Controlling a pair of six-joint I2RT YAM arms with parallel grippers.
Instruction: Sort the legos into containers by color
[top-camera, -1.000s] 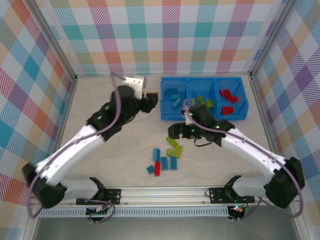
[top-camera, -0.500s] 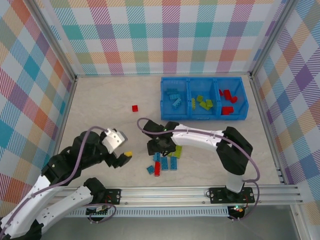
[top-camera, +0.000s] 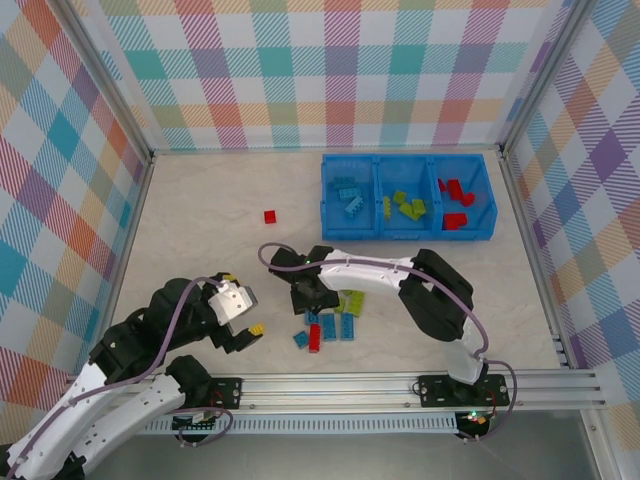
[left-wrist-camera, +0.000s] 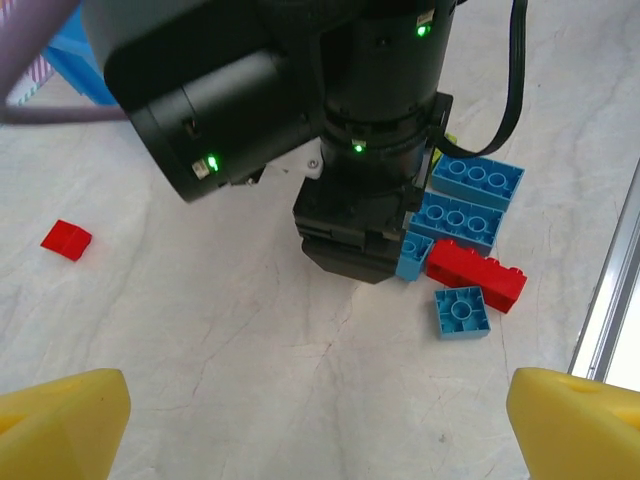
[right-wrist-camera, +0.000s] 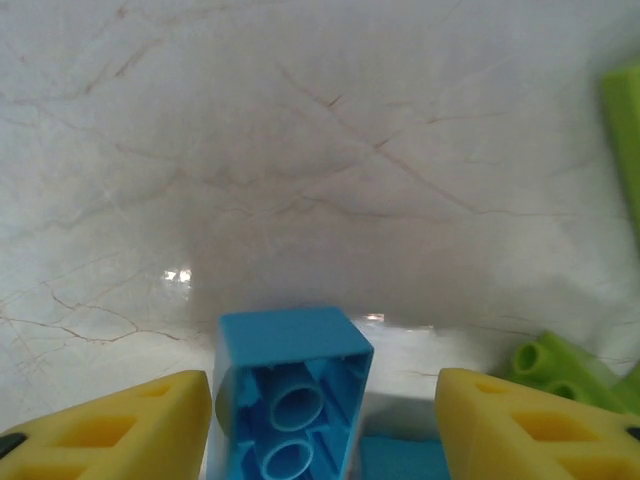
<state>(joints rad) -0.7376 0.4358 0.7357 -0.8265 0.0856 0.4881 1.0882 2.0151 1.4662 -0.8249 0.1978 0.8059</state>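
Note:
In the top view, loose legos (top-camera: 330, 322) in light blue, red and lime green lie in a small pile at the table's centre front. My right gripper (top-camera: 305, 298) is lowered at the pile's left edge. In the right wrist view its yellow fingers (right-wrist-camera: 110, 425) stand on either side of a light blue brick (right-wrist-camera: 290, 385) that lies on its side. The left finger is close against the brick and a gap shows at the right one. My left gripper (top-camera: 245, 305) hovers at the near left, wide open and holding nothing (left-wrist-camera: 320, 430). The blue containers (top-camera: 405, 236) stand at the back right.
A lone red brick (top-camera: 269, 216) lies left of the bin, also visible in the left wrist view (left-wrist-camera: 66, 240). Blue, green and red bricks fill the bin's left, middle and right compartments. Lime green bricks (right-wrist-camera: 560, 370) lie right of the right gripper. A metal rail (top-camera: 340, 385) runs along the near edge.
My left arm has swung back from beside the bin to the near left, and its jaws have opened wide. The right gripper has moved left to the pile's edge and narrowed around a blue brick.

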